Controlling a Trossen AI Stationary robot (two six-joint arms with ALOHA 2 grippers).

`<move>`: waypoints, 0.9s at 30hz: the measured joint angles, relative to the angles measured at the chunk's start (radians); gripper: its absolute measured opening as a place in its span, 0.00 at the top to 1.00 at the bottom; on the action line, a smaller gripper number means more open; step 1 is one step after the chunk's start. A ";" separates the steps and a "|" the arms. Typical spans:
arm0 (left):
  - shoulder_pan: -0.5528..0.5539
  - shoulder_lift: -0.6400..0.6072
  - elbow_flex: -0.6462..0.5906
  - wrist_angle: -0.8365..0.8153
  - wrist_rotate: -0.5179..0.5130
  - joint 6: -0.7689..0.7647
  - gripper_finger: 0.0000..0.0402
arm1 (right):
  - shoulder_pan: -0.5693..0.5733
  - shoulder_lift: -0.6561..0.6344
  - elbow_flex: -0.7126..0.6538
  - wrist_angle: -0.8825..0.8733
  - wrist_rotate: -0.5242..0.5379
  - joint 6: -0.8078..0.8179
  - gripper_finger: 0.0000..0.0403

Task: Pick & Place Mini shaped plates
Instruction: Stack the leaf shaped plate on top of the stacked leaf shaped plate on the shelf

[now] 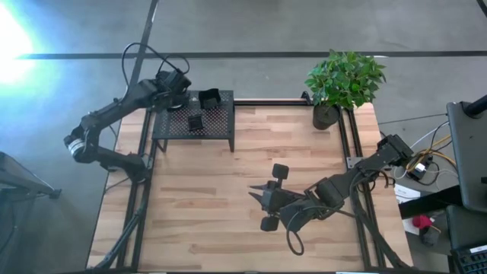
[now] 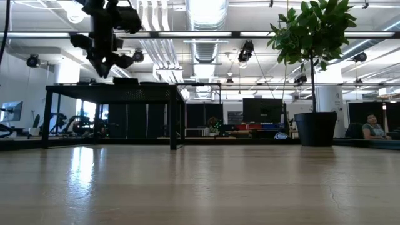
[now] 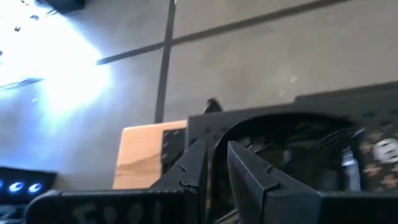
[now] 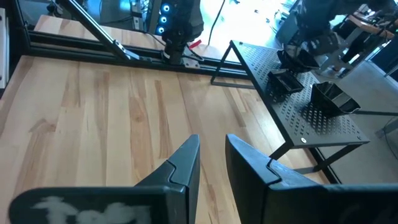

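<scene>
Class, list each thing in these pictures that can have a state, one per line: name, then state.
Left end effector: open, empty, above the stand's edge.
Right end effector: slightly open, empty, over the table.
Mini shaped plates: resting on the stand.
Perforated stand: upright.
Plant pot: upright at the table's corner.

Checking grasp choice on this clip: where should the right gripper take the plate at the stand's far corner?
By one raised wall, from above. That plate sits tilted on the stand, its rim thin and upright, so fingers can straddle it. The right gripper hovers far off over the table.
</scene>
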 joint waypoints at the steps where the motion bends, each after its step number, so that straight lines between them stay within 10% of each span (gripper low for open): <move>1: 0.005 0.002 0.000 -0.017 0.000 0.000 0.85 | 0.000 0.000 0.000 0.000 0.000 0.000 0.82; 27: 0.035 0.112 0.000 -0.224 0.041 0.060 0.85 | -0.002 0.000 0.000 0.001 0.000 -0.003 0.82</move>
